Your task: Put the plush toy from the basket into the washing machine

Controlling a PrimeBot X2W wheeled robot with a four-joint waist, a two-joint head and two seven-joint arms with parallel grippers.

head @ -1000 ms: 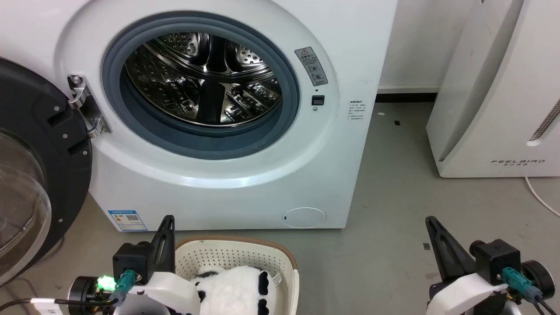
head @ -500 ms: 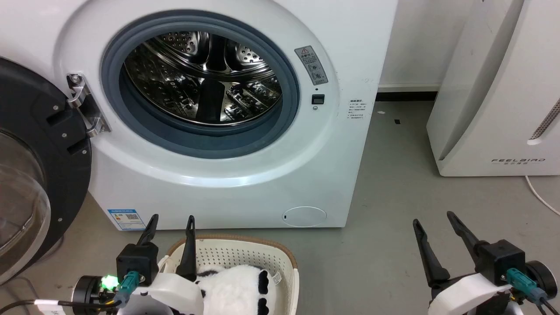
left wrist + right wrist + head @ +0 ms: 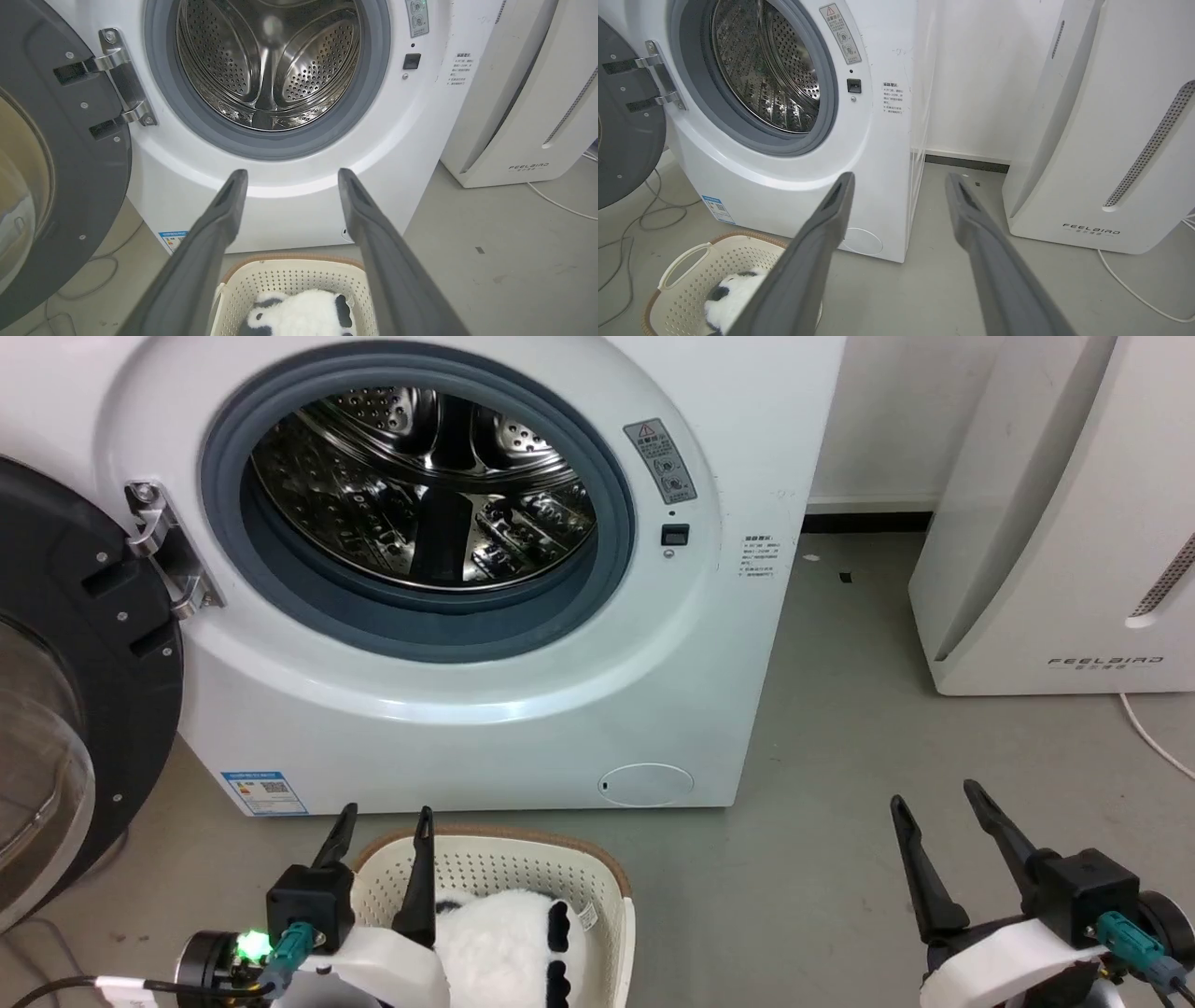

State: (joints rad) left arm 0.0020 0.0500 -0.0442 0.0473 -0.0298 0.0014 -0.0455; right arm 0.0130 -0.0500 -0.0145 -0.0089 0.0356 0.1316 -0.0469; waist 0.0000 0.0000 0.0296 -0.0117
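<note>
- The plush toy (image 3: pixel 509 943) lies inside the basket (image 3: pixel 485 873). The basket stands on the floor (image 3: pixel 840 756) just in front of the washing machine (image 3: pixel 467 709), below the porthole, so the lift from basket to drum (image 3: pixel 420 495) looks short.
- The left pincer (image 3: pixel 387 810) hangs over the basket's left side with its fingers apart and nothing between them. It points forward toward the machine. The gap looks meant to take the toy's soft, round body once the arm tips down.
- The right pincer (image 3: pixel 934 793) is also spread and empty. It is over bare floor well to the right of the basket, probably parked out of the left arm's way.
- The door (image 3: pixel 93 663) is swung wide to the left and the drum shows empty, so the way in is open.
- The toy is not yet grasped, and the task seems barely begun.
</note>
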